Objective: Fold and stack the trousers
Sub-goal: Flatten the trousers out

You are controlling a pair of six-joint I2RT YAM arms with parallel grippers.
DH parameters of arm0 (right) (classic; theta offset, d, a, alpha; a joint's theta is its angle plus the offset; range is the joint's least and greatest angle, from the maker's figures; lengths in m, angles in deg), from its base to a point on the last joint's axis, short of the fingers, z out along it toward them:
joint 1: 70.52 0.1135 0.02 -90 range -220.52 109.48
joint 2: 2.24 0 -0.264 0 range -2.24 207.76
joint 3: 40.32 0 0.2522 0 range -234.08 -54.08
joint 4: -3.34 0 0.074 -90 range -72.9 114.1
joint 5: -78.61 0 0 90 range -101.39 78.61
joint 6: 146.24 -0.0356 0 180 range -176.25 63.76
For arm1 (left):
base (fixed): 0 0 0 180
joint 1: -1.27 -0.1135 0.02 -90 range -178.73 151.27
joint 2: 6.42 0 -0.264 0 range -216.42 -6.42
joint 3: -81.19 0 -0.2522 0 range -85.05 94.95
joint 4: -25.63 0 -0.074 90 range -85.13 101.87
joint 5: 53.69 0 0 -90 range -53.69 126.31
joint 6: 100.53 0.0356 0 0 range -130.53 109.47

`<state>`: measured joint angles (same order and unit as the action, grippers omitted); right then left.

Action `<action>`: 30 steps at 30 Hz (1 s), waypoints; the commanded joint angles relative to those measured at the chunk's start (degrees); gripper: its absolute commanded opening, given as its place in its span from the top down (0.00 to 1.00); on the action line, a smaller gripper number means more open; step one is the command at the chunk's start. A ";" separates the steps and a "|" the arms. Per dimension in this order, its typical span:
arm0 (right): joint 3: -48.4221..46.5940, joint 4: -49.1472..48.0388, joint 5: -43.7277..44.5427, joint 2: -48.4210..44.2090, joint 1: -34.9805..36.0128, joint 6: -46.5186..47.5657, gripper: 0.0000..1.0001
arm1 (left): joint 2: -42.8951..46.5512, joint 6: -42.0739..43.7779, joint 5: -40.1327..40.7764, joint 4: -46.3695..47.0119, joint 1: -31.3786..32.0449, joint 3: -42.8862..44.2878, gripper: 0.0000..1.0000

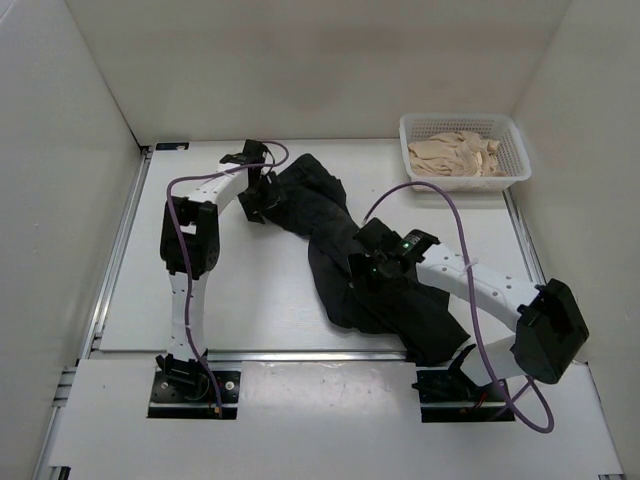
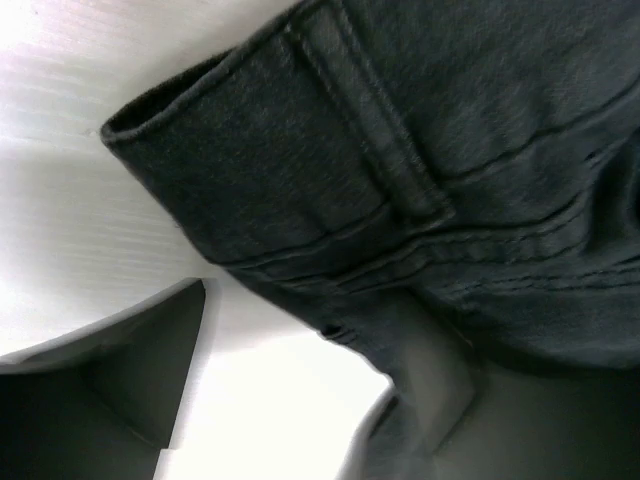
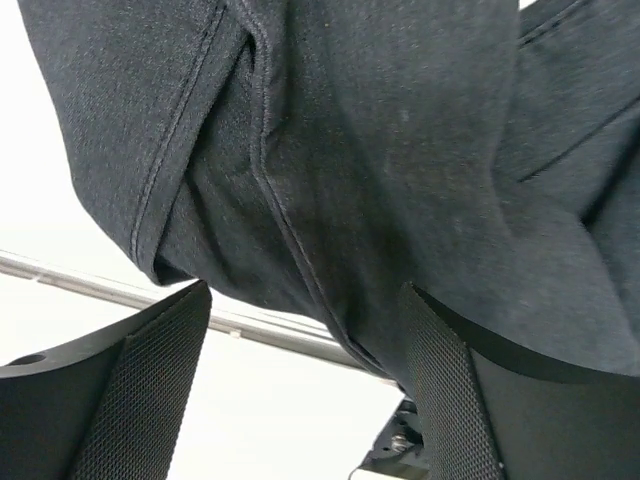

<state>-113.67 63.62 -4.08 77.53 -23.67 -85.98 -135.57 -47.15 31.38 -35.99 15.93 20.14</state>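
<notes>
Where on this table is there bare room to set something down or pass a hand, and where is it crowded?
Bare: the table between the left arm and the trousers, and the stretch between trousers and basket, crossed by a purple cable. Crowded: the middle diagonal, with the left gripper and right gripper at the trousers.

The trousers (image 1: 335,250) sprawl diagonally across the table (image 1: 260,300), from far centre to the near right edge, blocking that band. Bare surface lies open on their left and far right (short of the white basket (image 1: 518,150) in the corner). Walls (image 1: 60,150) close three sides.
</notes>
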 commanded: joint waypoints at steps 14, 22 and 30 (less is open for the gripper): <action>-4.00 -5.48 10.25 16.03 2.64 -2.27 1.00 | 13.27 2.78 2.91 -5.57 -8.49 13.36 0.90; -45.25 -0.92 9.84 21.64 -1.24 11.88 1.00 | 23.84 6.91 2.91 -13.48 -20.97 32.61 0.90; -53.21 -2.92 10.78 17.72 -1.24 12.78 1.00 | 29.39 5.51 -4.29 -10.15 -25.11 43.00 0.90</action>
<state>-172.40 59.58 4.51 99.47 -25.07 -74.86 -107.17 -42.23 32.67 -46.24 -11.15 60.79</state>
